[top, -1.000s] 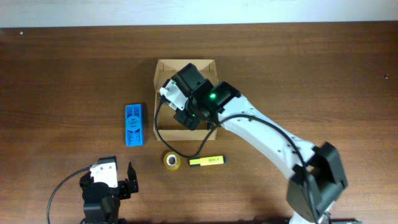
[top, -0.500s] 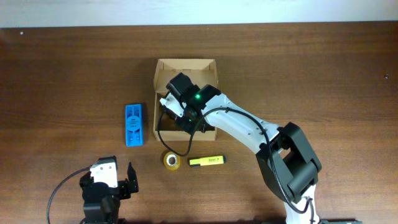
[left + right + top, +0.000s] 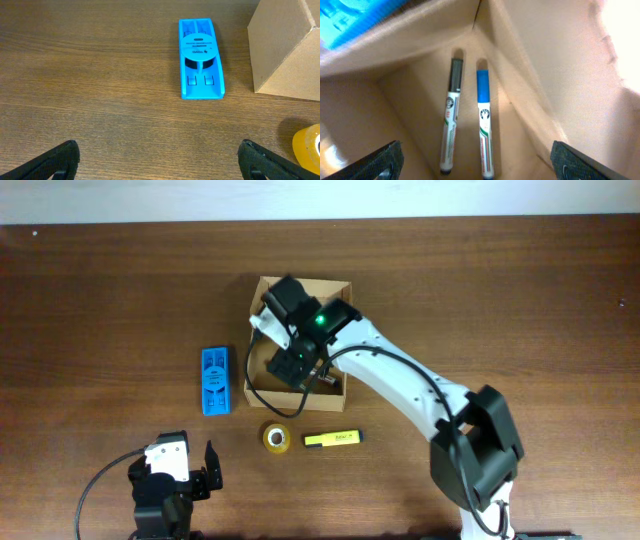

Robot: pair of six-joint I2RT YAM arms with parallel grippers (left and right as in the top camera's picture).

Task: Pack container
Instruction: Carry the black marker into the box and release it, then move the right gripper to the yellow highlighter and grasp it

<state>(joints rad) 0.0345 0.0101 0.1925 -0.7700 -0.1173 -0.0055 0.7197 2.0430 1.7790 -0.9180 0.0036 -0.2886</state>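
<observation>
The brown box [image 3: 337,289] sits near the middle of the table [image 3: 520,300], and its top is open. Our right fingers [image 3: 380,159] hang over the box and point down into it. They are spread wide apart and hold nothing. Below them, on the floor of the box, we see a black-capped pen [image 3: 451,117] and a blue-capped pen [image 3: 485,125]. The pens lie side by side, close but not touching. Our left fingers [image 3: 55,159] are low by the front edge of the table, well apart from the box. They are spread wide too, with nothing between them. A blue plastic thing [image 3: 215,380] lies flat just left of the box. A yellow tape roll [image 3: 277,437] and a yellow marker [image 3: 332,439] lie near each other in front of the box.
</observation>
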